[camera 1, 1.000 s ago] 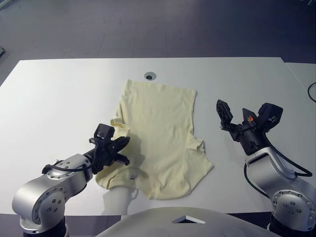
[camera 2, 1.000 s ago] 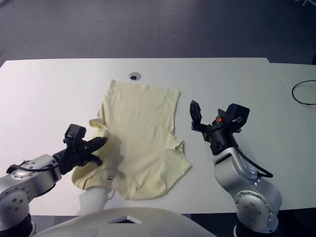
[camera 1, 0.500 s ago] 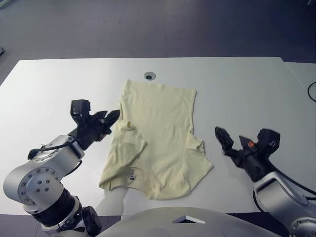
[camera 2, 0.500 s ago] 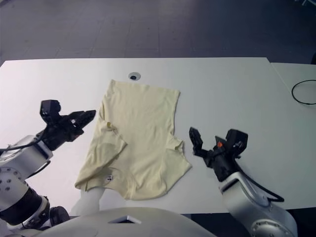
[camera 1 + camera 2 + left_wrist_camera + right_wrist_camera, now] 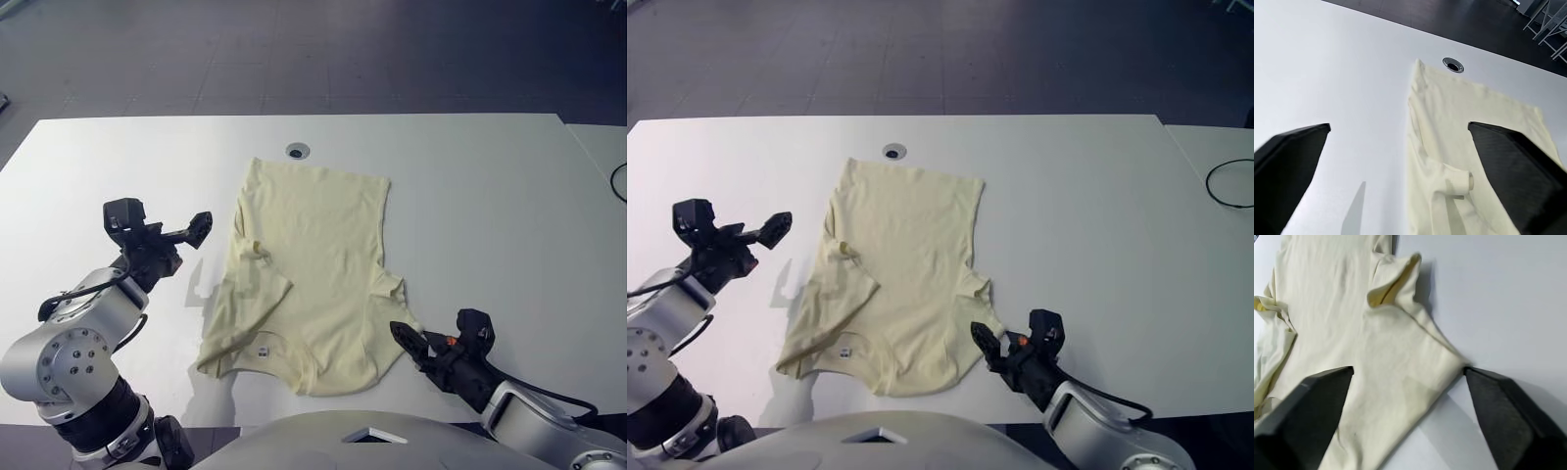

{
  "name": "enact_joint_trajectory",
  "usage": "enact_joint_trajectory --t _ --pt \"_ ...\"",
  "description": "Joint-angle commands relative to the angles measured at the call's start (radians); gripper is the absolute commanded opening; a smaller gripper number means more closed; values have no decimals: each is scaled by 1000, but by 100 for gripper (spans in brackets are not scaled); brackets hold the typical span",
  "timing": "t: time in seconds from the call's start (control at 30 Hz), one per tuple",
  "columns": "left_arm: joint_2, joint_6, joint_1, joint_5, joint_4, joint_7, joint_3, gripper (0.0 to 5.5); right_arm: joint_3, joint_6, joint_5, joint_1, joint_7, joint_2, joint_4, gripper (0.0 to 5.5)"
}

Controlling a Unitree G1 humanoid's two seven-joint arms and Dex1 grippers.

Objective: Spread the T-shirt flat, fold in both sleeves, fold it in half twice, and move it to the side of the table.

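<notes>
Hovering low over the near right corner of the T-shirt (image 5: 313, 264), the right claw (image 5: 441, 343) has its 2 fingers (image 5: 1308, 416) spread apart and grips nothing. In the right wrist view the right sleeve (image 5: 1449, 363) points into the gap between them. The left claw (image 5: 162, 227) is also wide apart and empty, raised over bare table (image 5: 490, 176) just left of the shirt.

The shirt lies in the middle of the table, its neck toward the robot and its hem beside a small round grommet (image 5: 297, 151). The left sleeve (image 5: 257, 279) is turned in over the body; the right one sticks out, so I judge 1 sleeve fold remains.

My worry is the pinch. The cloth looks thin and limp on a smooth surface, so fingers closing too high may slide off. Closing too deep may catch 2 layers and drag the whole garment, shaking loose the left fold. A curled lip near the right armpit (image 5: 1393, 281) could also bunch under a fold.

The fabric is pale yellow, soft and matte, with shallow wrinkles and rolled edges. The table is white, flat and faintly glossy. The fingers are black blunt wedges with a fine ribbed face.
</notes>
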Motion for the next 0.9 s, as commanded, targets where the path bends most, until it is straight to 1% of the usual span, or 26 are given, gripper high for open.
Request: enact_joint_trajectory --t 0.03,0.1,0.17,0.2,0.43,0.47,0.5,0.57,0.73,0.8,0.9 --pt "28 -22 11 24 20 -12 -16 540 35 -16 -40 -10 2 23 23 341" --pt "32 -32 20 31 27 -16 -18 540 38 -24 -52 -7 7 25 29 316" --pt "30 -39 30 36 24 -19 -20 540 37 -26 -63 -8 13 27 36 278" --pt "30 -42 29 37 27 -19 -26 540 40 -29 -71 -7 14 31 38 269" --pt "18 -61 38 50 29 -18 -39 540 42 -33 -85 -13 18 37 48 153" --pt "16 -64 41 51 29 -16 -39 540 39 -32 -83 -15 18 34 49 145" --pt "14 -67 44 53 27 -14 -39 540 36 -31 -80 -17 19 31 50 121" --pt "8 -74 49 55 28 -8 -41 540 30 -29 -75 -23 21 26 55 96" --pt "-1 -101 61 65 37 -2 -46 540 27 -25 -73 -38 17 25 64 8" --pt "1 -112 62 73 45 -5 -46 540 20 -25 -75 -39 10 25 66 2" --pt "3 -126 61 78 52 -3 -44 540 -32 -24 -70 -55 6 2 90 2"
